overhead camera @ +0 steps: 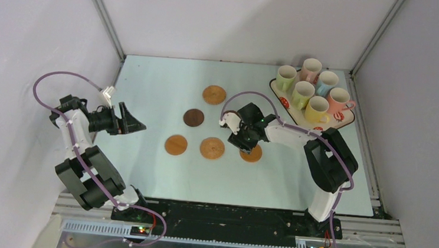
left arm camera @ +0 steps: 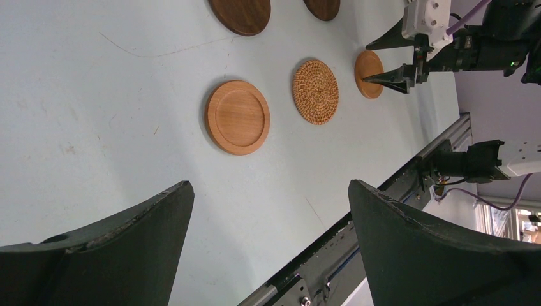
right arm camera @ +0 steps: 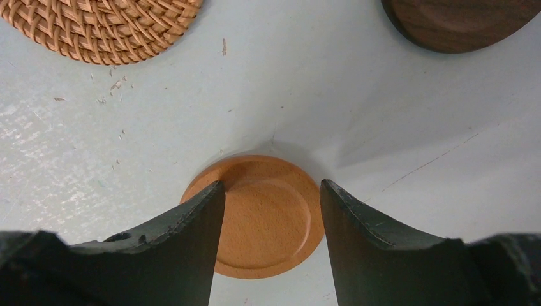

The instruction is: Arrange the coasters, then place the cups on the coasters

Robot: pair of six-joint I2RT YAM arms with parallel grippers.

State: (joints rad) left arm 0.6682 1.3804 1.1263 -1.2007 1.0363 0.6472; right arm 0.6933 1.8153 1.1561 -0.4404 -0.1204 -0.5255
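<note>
Several coasters lie flat mid-table: a tan one (overhead camera: 214,94), a dark brown one (overhead camera: 193,118), a ringed wooden one (overhead camera: 176,145), a woven one (overhead camera: 211,148) and an orange wooden one (overhead camera: 252,155). My right gripper (overhead camera: 241,142) hovers low over that orange coaster (right arm camera: 268,217). It is open (right arm camera: 272,185), and its fingers straddle the disc without closing on it. My left gripper (overhead camera: 132,123) hangs open and empty (left arm camera: 271,191) at the table's left. Several pastel cups, among them a yellow one (overhead camera: 316,110) and a pink one (overhead camera: 338,99), stand on the tray.
The cream strawberry-print tray (overhead camera: 348,118) sits at the back right, close to the right wall. White walls enclose the table on three sides. A black rail (left arm camera: 357,245) runs along the near edge.
</note>
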